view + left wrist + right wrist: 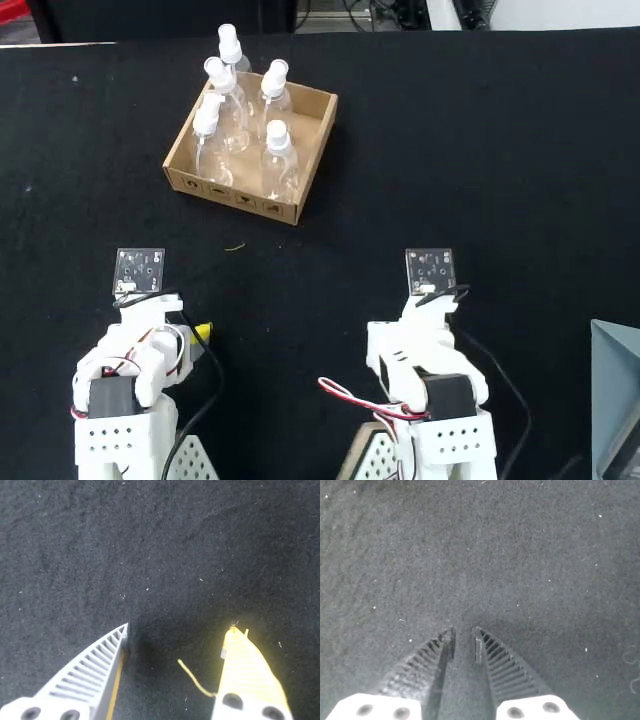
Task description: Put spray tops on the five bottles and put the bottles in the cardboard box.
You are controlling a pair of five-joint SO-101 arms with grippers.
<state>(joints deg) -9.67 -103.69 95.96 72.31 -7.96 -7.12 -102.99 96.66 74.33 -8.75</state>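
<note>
Several clear bottles (279, 165), each with a white spray top (277, 133), stand upright together in the cardboard box (232, 193) at the back left of the black table. Both arms sit folded at the near edge, far from the box. The left arm (135, 350) is at the front left. Its gripper (179, 629) is open over bare cloth, one finger white (102, 665) and one yellow (245, 670), with nothing between them. The right arm (425, 360) is at the front right. Its gripper (464, 630) is shut just above the cloth, holding nothing.
A grey object (615, 400) juts in at the table's front right edge. A short yellowish thread (234, 246) lies on the cloth between the box and the left arm. Black cloth (480, 170) covers the whole table.
</note>
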